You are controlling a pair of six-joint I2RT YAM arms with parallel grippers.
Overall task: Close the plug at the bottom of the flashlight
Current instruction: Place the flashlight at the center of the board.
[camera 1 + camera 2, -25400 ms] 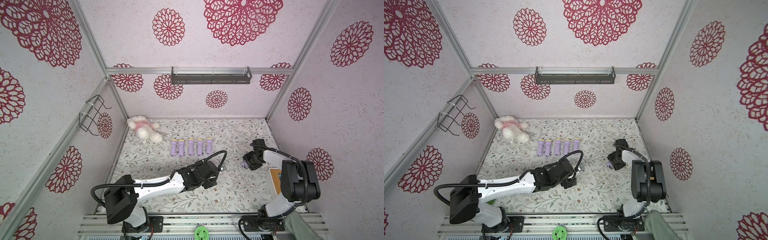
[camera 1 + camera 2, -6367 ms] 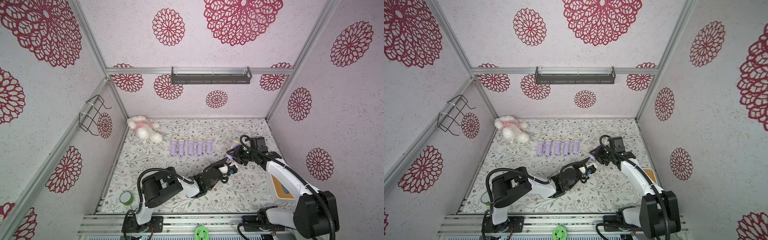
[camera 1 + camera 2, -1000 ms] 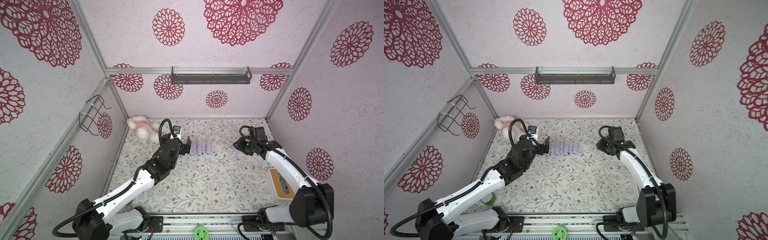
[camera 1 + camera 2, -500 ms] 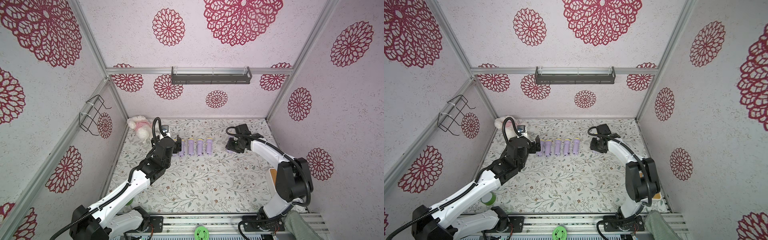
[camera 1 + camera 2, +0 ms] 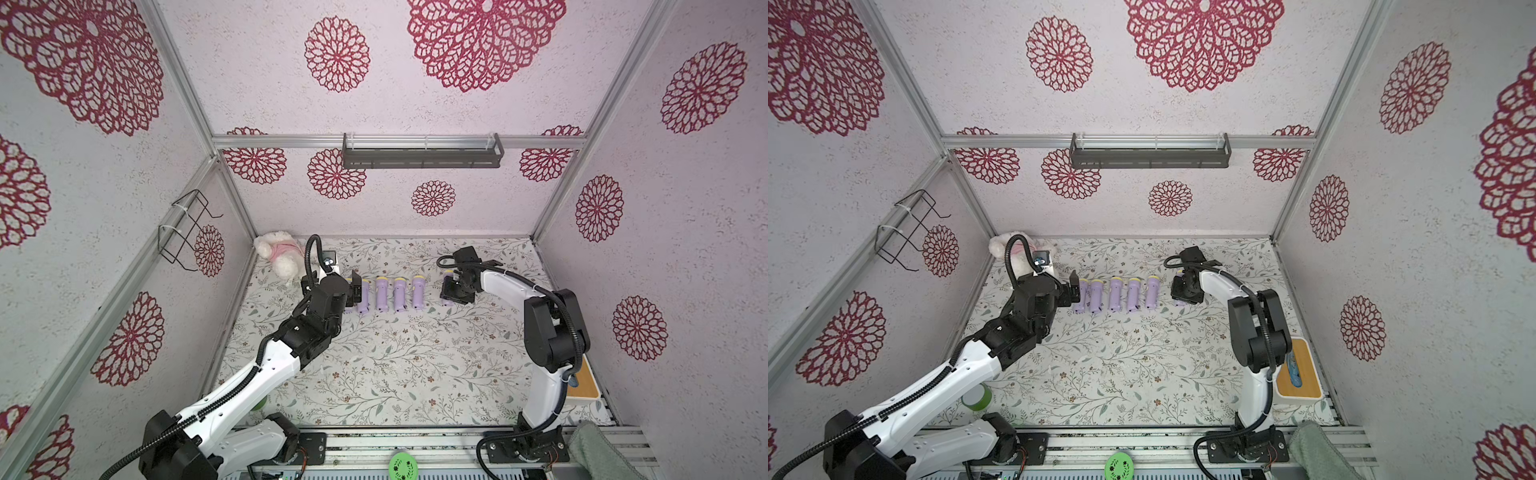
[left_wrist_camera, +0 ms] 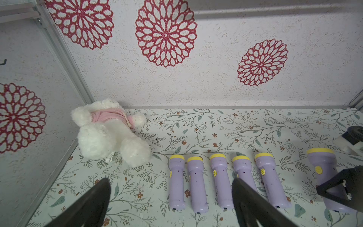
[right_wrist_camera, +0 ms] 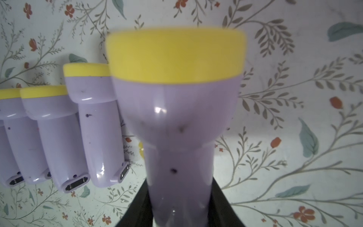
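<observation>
- The right tool (image 5: 455, 291) is clamped on a purple flashlight (image 7: 176, 118) with a yellow head.
- In the right wrist view its black fingers (image 7: 222, 202) press the handle from both sides, low down near the tail.
- That flashlight lies lengthwise with its head toward the back wall, and it is the one furthest to the right on the table (image 5: 374, 365).
- Whether it rests on the table or hangs just above it cannot be told.
- Its bottom end, where the plug sits, shows past the tool's fingers in the left wrist view.
- Just left of it, across a small gap, a row (image 5: 1115, 295) of five like flashlights lies side by side with heads the same way.
- In the right wrist view three of their tail ends show dark slots.
- The left tool (image 5: 352, 289) hangs at the left end of the row with its jaws wide apart, and it holds nothing.
- In a top view it covers part of the leftmost flashlight.
- A white plush (image 6: 110, 133) in a pink top lies in the back left corner, near the row and clear of it.
- A green tape roll (image 5: 976, 397) stands near the front left edge, partly under the left arm.
- A tray (image 5: 1304, 388) with a wood-coloured top sits at the front right, beside the right arm's base.
</observation>
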